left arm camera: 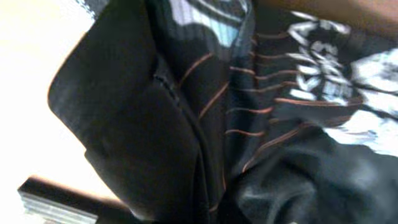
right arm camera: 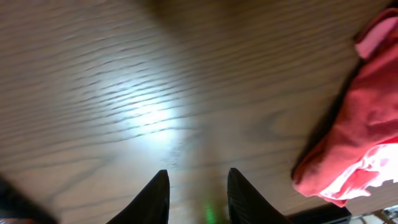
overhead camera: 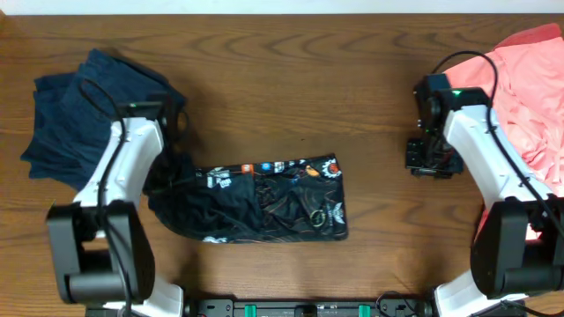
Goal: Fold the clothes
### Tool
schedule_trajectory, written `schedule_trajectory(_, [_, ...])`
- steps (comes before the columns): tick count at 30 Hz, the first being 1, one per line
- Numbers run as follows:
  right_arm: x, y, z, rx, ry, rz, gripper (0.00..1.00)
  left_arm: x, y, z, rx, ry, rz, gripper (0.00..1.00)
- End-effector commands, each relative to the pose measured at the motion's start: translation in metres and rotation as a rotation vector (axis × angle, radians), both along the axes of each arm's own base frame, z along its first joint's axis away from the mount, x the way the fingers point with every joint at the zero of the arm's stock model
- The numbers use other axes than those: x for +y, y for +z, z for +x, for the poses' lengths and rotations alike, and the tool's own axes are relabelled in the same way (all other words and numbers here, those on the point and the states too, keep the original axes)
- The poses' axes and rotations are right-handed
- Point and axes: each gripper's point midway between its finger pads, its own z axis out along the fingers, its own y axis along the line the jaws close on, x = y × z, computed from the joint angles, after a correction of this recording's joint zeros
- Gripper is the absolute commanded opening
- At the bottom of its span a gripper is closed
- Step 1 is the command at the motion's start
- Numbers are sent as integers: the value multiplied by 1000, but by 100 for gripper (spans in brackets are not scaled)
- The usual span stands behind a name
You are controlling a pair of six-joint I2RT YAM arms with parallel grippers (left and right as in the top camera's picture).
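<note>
The black T-shirt (overhead camera: 273, 201) with orange lines and white lettering lies folded in a band at the table's middle. My left gripper (overhead camera: 164, 181) is buried in its bunched left end. The left wrist view is filled by the same black cloth (left arm camera: 186, 124), which hides the fingers; the jaws are shut on it. A heap of salmon-pink shirts (overhead camera: 529, 88) lies at the far right. My right gripper (overhead camera: 430, 160) hovers over bare wood left of that heap. It is open (right arm camera: 196, 175) with nothing between its fingers, and the pink cloth (right arm camera: 357, 130) is to its right.
A dark navy garment (overhead camera: 84, 114) lies crumpled at the back left, partly under my left arm. Brown wooden table (overhead camera: 282, 79) shows between the garments. A black rail (overhead camera: 308, 308) runs along the front edge.
</note>
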Motion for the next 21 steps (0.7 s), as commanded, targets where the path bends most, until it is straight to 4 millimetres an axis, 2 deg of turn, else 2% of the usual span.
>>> schedule_trajectory(1, [-15, 5, 2, -12, -3, -7, 29, -25, 36, 7, -100, 0, -68, 6])
schedule_trajectory(4, [-18, 5, 2, -10, -5, -6, 30, -68, 52, 2, -147, -58, -184, 6])
schedule_trajectory(7, [-18, 5, 2, -9, 2, -5, 30, -102, 58, -4, -168, -113, -200, 6])
schedule_trajectory(13, [-18, 5, 2, -9, 3, -5, 30, -178, 52, -14, -212, -274, -239, 6])
schedule_trajectory(18, [-18, 5, 2, -7, 6, -4, 30, -243, 45, -6, -318, -399, -319, 7])
schedule_trajectory(21, [-17, 5, 2, -6, 18, 2, 30, -277, 35, -6, -338, -441, -372, 17])
